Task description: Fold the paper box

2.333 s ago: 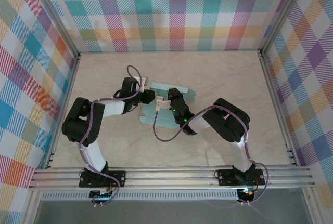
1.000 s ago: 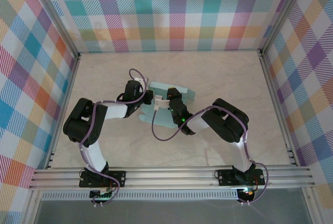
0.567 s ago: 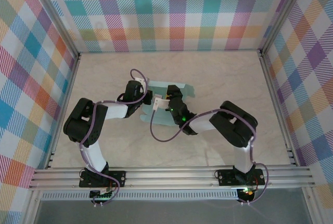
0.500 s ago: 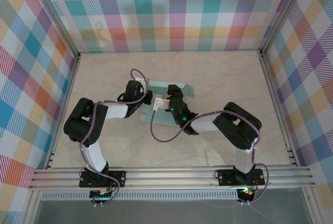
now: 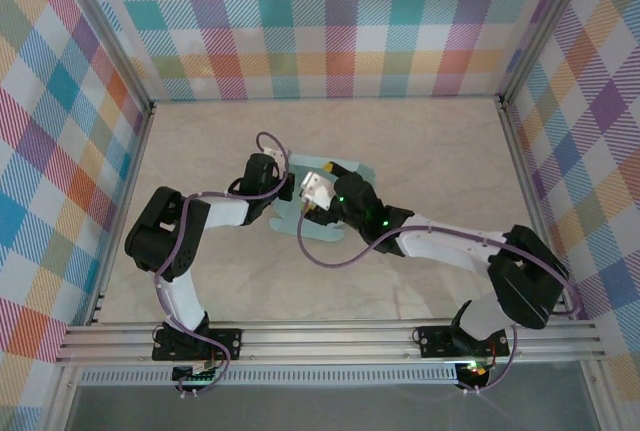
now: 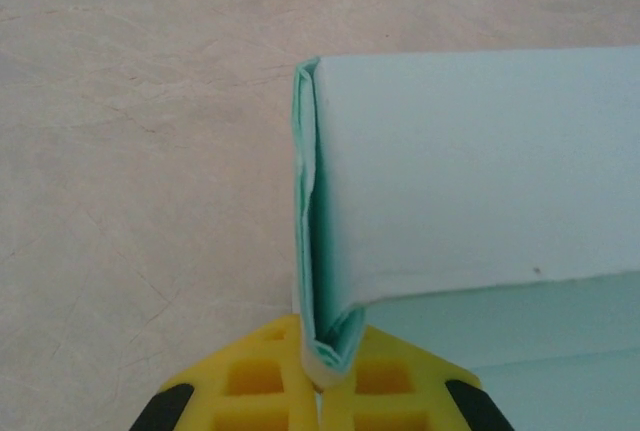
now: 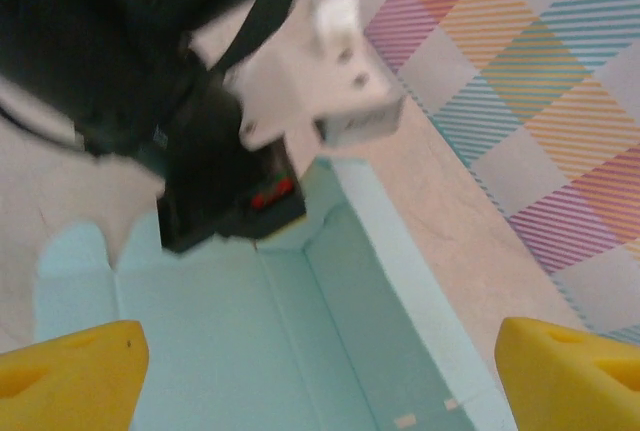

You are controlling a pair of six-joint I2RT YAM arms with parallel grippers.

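The paper box (image 5: 305,226) is pale mint card lying mid-table, partly folded, with one long wall raised (image 7: 400,291). My left gripper (image 5: 287,188) pinches the box's left end. In the left wrist view its yellow fingers (image 6: 260,386) are shut on a doubled fold of the card (image 6: 330,341), with the box panel (image 6: 470,171) reaching away to the right. My right gripper (image 5: 318,191) hovers over the box's middle, next to the left one. Its yellow fingertips (image 7: 70,371) stand wide apart with nothing between them, above the box floor (image 7: 230,351). The left arm's black wrist (image 7: 200,181) is close ahead.
Beige marbled tabletop (image 5: 430,151) surrounds the box. Plaid walls (image 5: 340,21) close the back and both sides, with aluminium rails (image 5: 330,336) along the near edge. Purple cables (image 5: 330,256) loop off both arms near the box.
My right gripper has opened wide and let go, and the right arm has stretched out, its elbow swinging right. The left gripper stays shut on the box's fold.
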